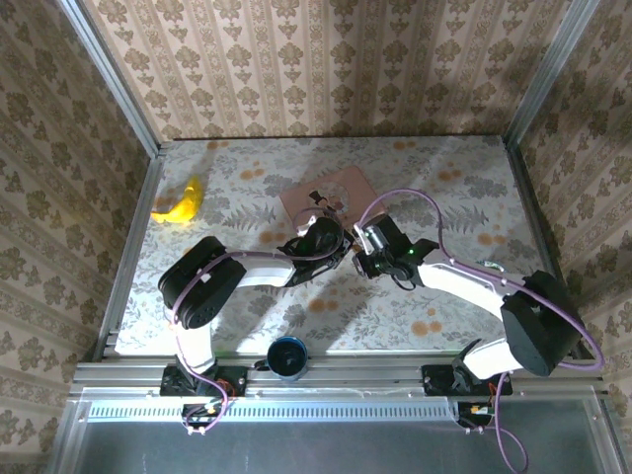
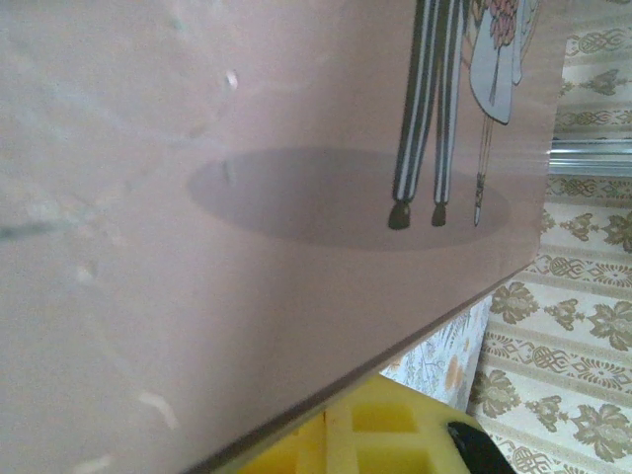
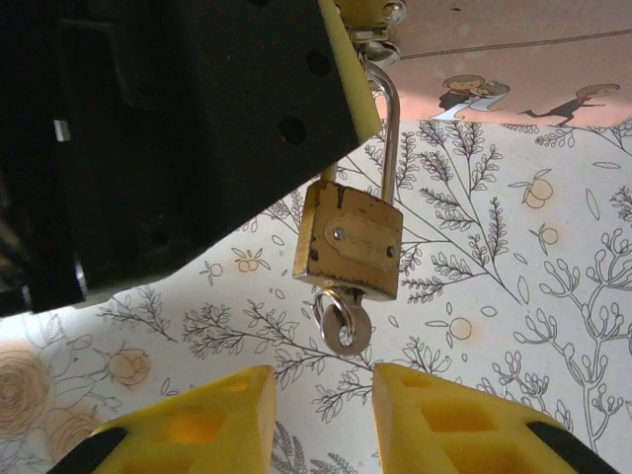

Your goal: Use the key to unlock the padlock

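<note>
Yellow fingers of our right end effector stand apart, just below the key seated in the padlock. Left end effector above, clamped on the shackle. Our plan: rise, pinch the key's bow squarely, twist gently.

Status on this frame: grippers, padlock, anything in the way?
Left gripper shut on padlock shackle, padlock hanging. Key seated in keyhole underneath. Right gripper open, just short of key. Nothing between them.
</note>
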